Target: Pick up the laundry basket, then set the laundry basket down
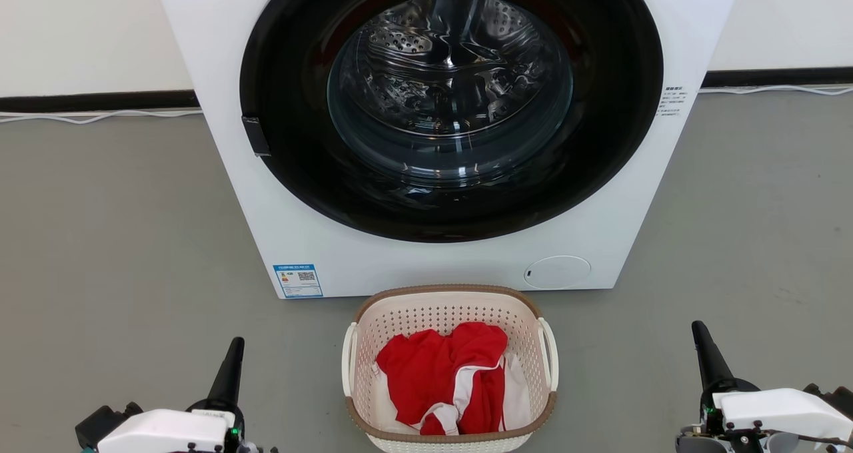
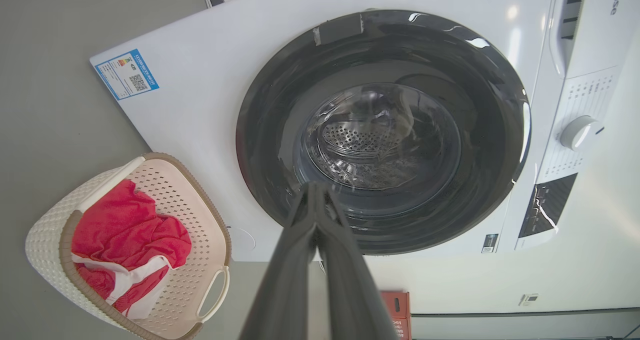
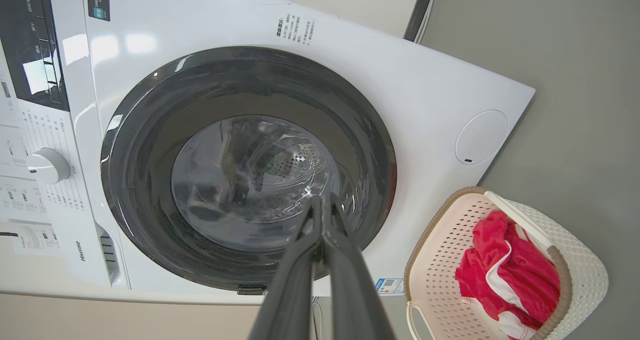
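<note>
The laundry basket stood on the smooth grey floor, just in front of the washing machine and below its round door; whether its far rim touched the machine could not be told. It was a rounded-rectangular tub of cream plastic, its walls pierced with rows of small holes, topped by a brown rim with a woven look and flanked by two slim white loop handles. Inside lay a crumpled, soft red and white cloth, heaped toward the near end. The machine was a glossy white box with a wide black ring around bulging clear glass, behind which the shiny perforated metal drum showed. A blue label sat at its lower left corner and a flat round cap at its lower right. The left gripper and the right gripper hung low on either side of the basket, well apart from it, each with its long, dark, tapered fingers pressed together into a single point and holding nothing.
</note>
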